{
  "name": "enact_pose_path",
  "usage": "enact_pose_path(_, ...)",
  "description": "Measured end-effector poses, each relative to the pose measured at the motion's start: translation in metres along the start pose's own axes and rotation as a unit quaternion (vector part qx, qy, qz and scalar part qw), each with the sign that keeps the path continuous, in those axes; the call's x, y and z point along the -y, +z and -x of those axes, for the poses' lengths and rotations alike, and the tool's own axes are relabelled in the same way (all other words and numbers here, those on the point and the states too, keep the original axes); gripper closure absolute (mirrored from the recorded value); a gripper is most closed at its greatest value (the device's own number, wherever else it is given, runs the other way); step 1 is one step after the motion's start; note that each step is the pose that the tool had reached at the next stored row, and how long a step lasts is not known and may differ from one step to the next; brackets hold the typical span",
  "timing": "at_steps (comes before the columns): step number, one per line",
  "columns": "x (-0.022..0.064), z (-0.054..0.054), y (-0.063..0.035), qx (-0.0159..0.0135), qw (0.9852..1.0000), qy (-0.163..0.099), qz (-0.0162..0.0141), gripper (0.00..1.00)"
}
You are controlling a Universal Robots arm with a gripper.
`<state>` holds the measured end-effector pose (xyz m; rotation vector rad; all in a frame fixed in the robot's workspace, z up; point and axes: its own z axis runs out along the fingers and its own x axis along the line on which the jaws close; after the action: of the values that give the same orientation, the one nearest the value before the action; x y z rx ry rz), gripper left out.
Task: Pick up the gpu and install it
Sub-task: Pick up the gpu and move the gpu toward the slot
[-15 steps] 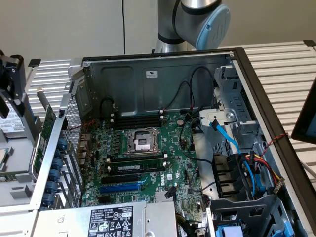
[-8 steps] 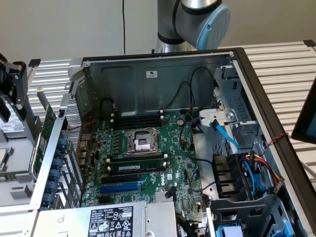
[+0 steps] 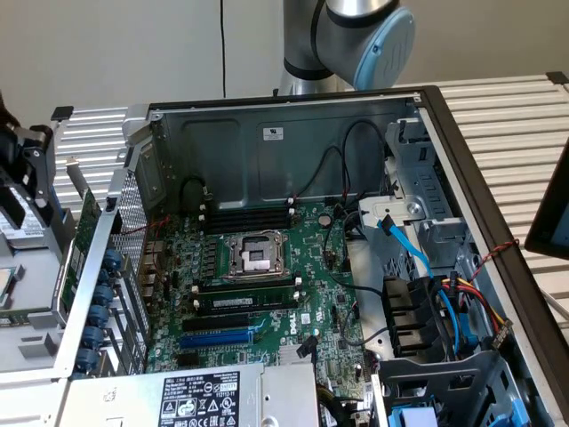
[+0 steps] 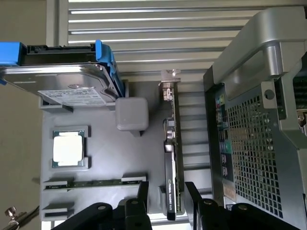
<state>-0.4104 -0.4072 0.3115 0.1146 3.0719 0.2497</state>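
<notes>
- Your black two-fingered tool point(image 4: 166, 186) stands open, one finger on either side of the green-and-black, silver-bracketed gpu point(image 4: 172, 139).
- The gpu stands on edge in a grey tray point(image 4: 100, 158).

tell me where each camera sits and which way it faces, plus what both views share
Exterior view: off the arm, raised beside the open computer case, looking down at the motherboard; the arm's blue-capped joint shows behind the case.
Wrist view: on the wrist, looking past the open jaws, which stand either side of the gpu upright in a grey tray with a hard drive.
Shared: the gpu and the case's perforated rear panel.
</notes>
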Motion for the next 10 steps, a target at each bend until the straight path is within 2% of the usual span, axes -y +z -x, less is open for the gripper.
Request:
enact_pose_path(3, 0.0014, 0.000, 0.0051, -0.0003, 1.0000, 0.001, 0.0048, 0.57)
enact_pose_path(9, 0.0060, -0.001, 0.0154, -0.0002, 1.0000, 0.002, 0.0083, 0.55)
enact_pose_path(10, 0.0069, -0.001, 0.0171, 0.0000, 1.0000, 0.002, 0.0088, 0.49)
